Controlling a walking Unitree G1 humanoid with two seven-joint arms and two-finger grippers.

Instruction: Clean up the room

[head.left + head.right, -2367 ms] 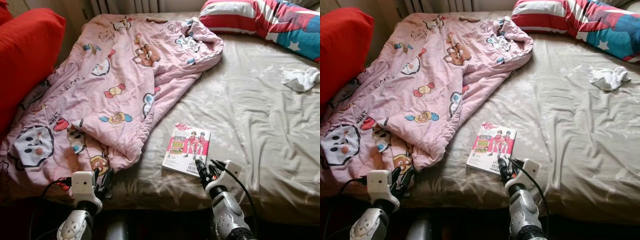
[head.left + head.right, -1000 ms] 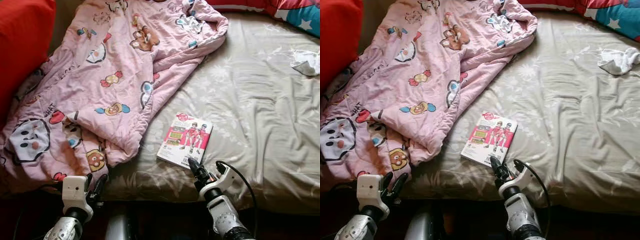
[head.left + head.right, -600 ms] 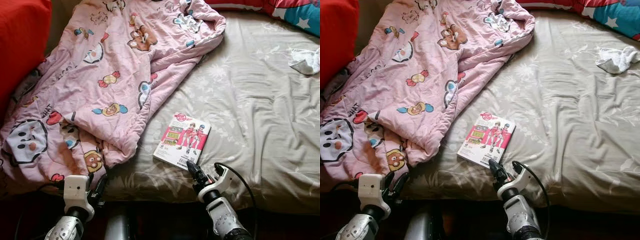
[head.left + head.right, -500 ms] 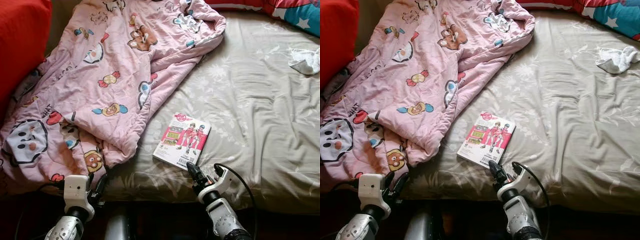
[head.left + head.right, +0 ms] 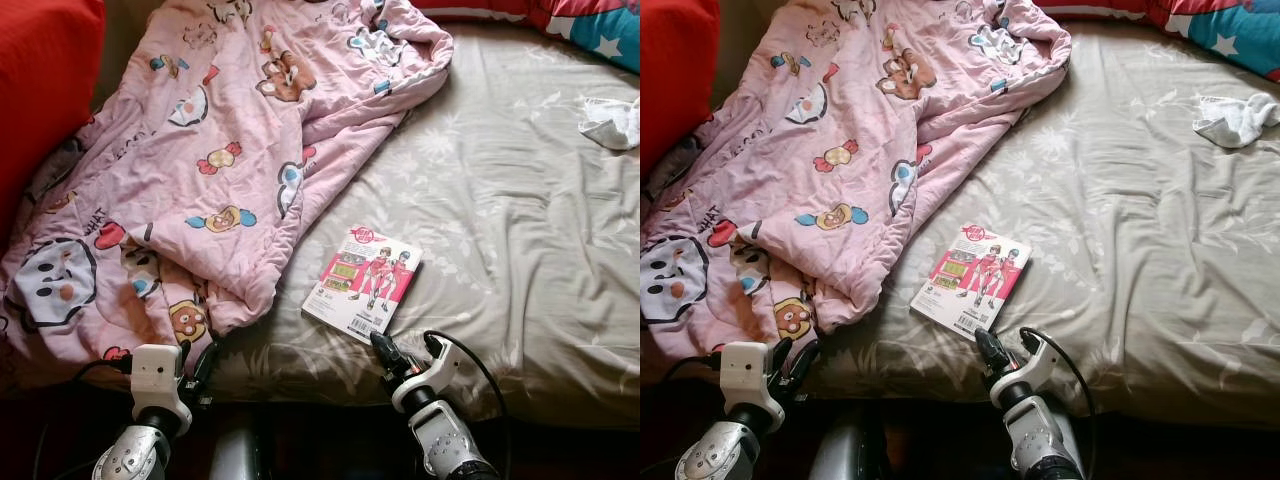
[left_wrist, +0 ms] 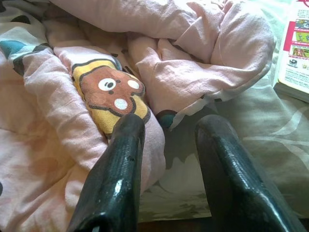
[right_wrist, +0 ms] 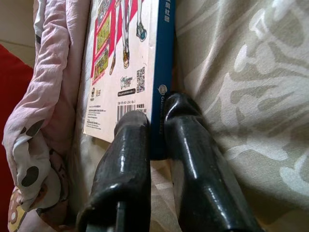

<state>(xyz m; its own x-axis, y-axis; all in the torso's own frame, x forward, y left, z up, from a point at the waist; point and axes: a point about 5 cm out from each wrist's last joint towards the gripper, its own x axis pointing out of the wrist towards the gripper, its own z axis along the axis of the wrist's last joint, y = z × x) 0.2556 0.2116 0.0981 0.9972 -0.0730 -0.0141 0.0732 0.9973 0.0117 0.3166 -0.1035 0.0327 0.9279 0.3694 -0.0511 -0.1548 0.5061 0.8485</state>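
Right gripper [image 7: 155, 126] pinching the near corner of the manga book [image 5: 362, 282], book dragged nearer the bed edge, left gripper [image 6: 170, 131] parted, empty, beside the pink quilt [image 5: 210, 160].

I drew the right gripper [image 7: 155, 126] back toward the near edge of the bed [image 5: 520, 260], fingers clamped thin on the book [image 5: 362, 282], and the book slid with it, its near corner coming closer to the edge. The left gripper [image 6: 166, 130] rose a little, its jaws apart just short of the blanket [image 5: 200, 170].
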